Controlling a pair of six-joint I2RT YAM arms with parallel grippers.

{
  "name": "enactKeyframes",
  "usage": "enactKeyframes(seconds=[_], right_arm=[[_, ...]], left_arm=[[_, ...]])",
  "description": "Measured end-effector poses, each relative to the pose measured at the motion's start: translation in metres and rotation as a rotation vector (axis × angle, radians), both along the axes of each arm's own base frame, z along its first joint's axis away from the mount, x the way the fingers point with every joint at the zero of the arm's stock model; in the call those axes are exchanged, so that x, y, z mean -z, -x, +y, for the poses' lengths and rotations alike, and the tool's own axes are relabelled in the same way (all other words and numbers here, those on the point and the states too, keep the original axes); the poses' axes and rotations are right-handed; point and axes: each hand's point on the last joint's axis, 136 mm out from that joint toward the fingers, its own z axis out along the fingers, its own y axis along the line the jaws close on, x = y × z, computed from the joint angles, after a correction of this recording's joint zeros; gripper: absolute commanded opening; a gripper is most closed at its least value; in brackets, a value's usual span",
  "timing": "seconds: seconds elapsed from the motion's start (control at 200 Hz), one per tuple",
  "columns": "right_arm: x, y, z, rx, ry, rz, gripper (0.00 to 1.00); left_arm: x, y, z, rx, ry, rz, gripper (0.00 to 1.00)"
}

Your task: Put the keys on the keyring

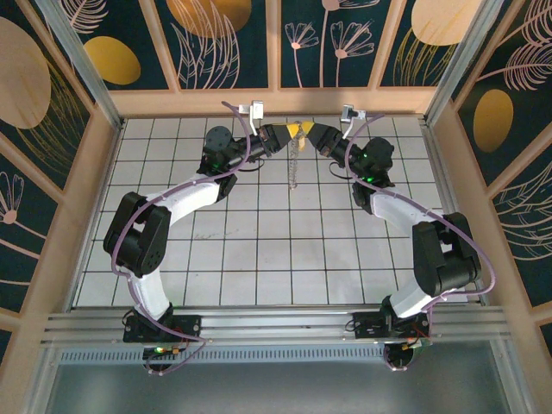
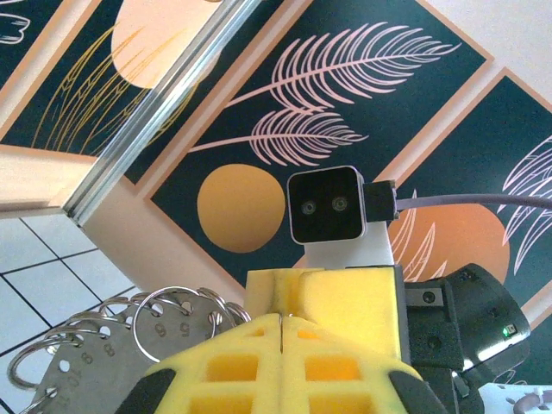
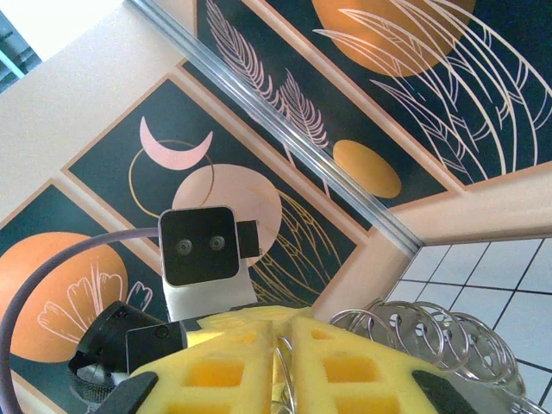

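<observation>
Tip to tip with both arms, upper centre of the top view. My left gripper (image 2: pixel 283 345) is clenched, its yellow foam faces flush; what's inside, I can't tell. My right gripper (image 3: pixel 283 358) is part open around a thin wire loop (image 3: pixel 285 388). There's a flat grey stamped metal plate with round wire rings (image 2: pixel 177 319), lower left, just beside my left foam. The keyring (image 1: pixel 295 164) hangs below the grippers as a thin strand, its long axis straight down the frame. Both arms are equally near.
</observation>
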Motion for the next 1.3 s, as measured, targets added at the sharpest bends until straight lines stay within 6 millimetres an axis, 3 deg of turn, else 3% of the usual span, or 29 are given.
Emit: enactKeyframes(seconds=[0.31,0.44,1.061,1.301], right_arm=[[0.005,0.002,-0.001,0.007,0.0,0.002,0.2],[0.016,0.007,0.004,-0.01,0.011,0.026,0.22],[0.021,0.011,0.006,-0.021,0.014,0.037,0.14],[0.021,0.016,0.013,-0.04,0.014,0.037,0.17]], left_arm=[[0.003,0.0,-0.001,0.003,-0.007,0.011,0.0],[0.002,0.0,-0.001,0.004,-0.006,0.008,0.0],[0.002,-0.001,0.0,0.0,-0.004,0.012,0.0],[0.001,-0.001,0.001,0.002,0.001,0.019,0.0]])
